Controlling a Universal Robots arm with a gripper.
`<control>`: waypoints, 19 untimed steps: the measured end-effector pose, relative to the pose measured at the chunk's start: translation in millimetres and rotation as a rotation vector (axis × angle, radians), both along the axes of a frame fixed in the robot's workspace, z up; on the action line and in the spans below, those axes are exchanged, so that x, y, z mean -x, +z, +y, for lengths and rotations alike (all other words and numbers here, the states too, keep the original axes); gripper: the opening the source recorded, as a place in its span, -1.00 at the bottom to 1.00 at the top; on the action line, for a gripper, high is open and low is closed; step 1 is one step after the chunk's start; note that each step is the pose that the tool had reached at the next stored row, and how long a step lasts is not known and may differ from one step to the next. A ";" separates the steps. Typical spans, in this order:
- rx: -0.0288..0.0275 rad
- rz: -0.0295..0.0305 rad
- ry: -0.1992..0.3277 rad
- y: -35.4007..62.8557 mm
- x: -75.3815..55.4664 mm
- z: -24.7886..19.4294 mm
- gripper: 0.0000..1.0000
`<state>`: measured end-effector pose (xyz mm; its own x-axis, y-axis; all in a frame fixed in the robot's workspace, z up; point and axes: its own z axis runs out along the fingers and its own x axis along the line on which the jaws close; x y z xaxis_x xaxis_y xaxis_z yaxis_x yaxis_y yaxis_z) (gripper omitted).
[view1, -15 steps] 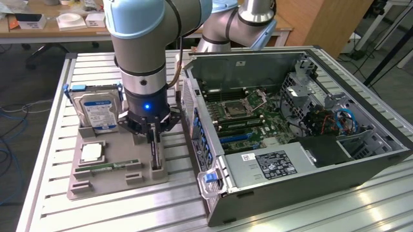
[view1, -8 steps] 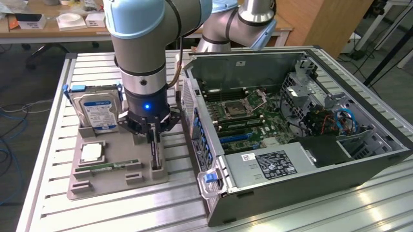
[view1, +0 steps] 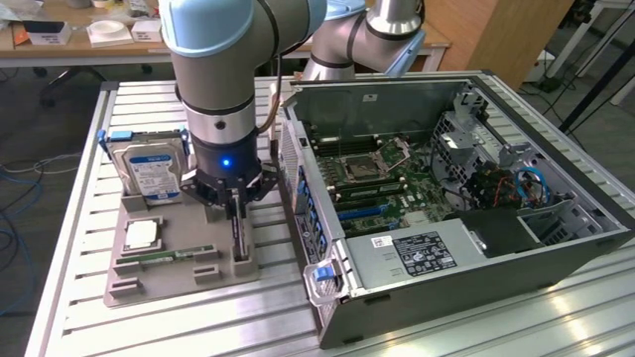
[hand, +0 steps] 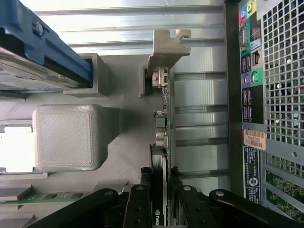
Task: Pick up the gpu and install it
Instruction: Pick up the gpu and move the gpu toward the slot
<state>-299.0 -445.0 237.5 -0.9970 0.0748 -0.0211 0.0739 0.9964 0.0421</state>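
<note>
The gpu [view1: 238, 234] stands on edge in a slot along the grey tray's [view1: 178, 286] side nearest the computer case. In the wrist view it is a thin dark card [hand: 162, 137] with a silver bracket [hand: 166, 47] at its far end and a green logo between my fingers. My gripper [view1: 235, 202] hangs straight down over it, and its black fingers [hand: 140, 202] press on both faces of the card. The gripper [hand: 161, 194] is shut on the gpu, which still rests in the tray.
A silver hard drive [view1: 149, 171] with a blue-white label stands at the tray's back. A processor [view1: 142, 234] and a green memory stick [view1: 163, 256] lie on the tray. The open computer case [view1: 447, 201] lies just to the exterior view's right, its rear ports [hand: 249, 80] close by.
</note>
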 end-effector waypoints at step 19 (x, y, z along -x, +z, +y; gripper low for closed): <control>0.0016 0.0000 0.000 28.3 0.0 0.0 -0.47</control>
